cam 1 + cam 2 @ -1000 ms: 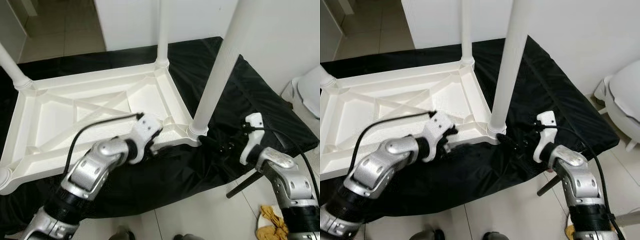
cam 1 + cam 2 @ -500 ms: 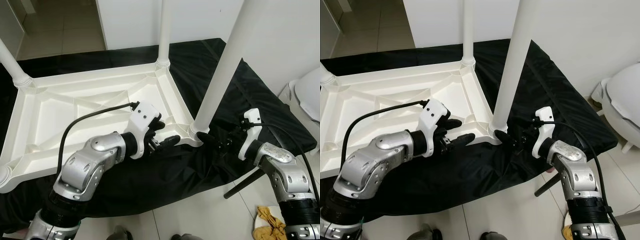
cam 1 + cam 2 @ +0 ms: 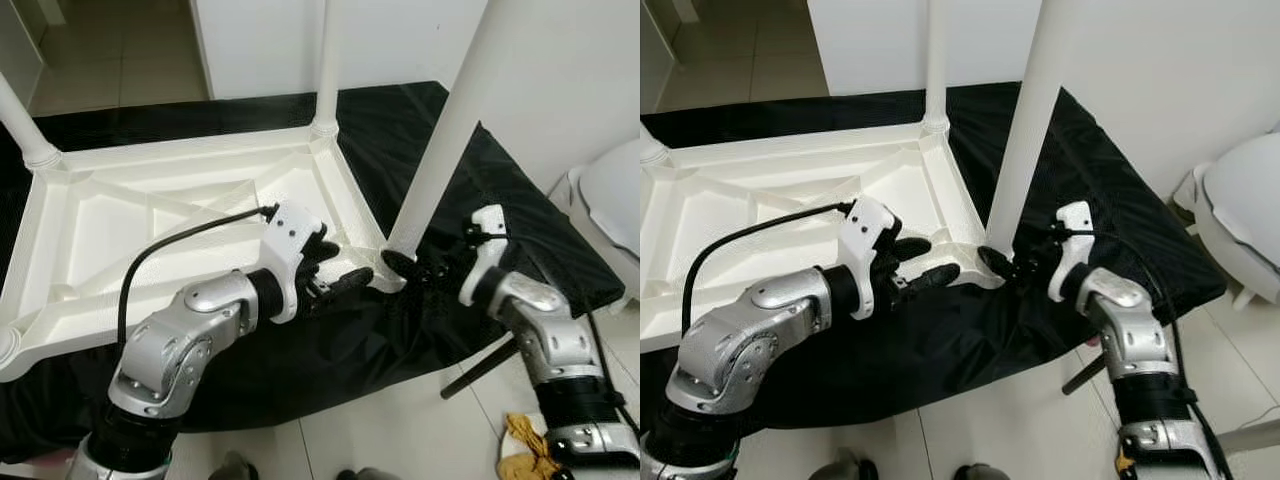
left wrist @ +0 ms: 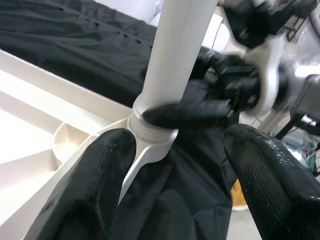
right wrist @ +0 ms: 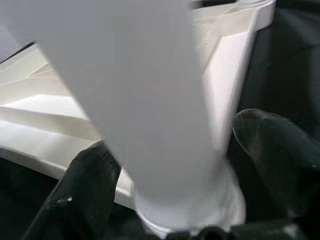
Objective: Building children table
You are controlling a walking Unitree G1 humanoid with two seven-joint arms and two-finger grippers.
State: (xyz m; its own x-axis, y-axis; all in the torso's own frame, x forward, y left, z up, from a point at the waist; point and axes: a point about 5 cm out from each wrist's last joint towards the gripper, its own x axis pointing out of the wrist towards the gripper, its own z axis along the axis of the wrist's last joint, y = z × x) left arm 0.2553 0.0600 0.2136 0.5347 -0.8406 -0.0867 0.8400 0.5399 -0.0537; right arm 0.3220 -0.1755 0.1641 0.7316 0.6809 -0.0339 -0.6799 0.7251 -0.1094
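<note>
Upturned white plastic children's table (image 3: 180, 215) lies on black cloth; right gripper (image 3: 1002, 266) straddles near-corner white tubular leg (image 3: 440, 150) unclamped, left gripper (image 3: 345, 282) spread beside socket: side push could unseat it.

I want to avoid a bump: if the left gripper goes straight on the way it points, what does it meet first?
Probably the right gripper's finger, dead ahead between the left gripper's open fingers; the base of the near table leg is right behind it.

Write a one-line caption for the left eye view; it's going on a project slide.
Right gripper stands open around the near table leg at its base on the upside-down white table, while the left gripper reaches in, open.
</note>
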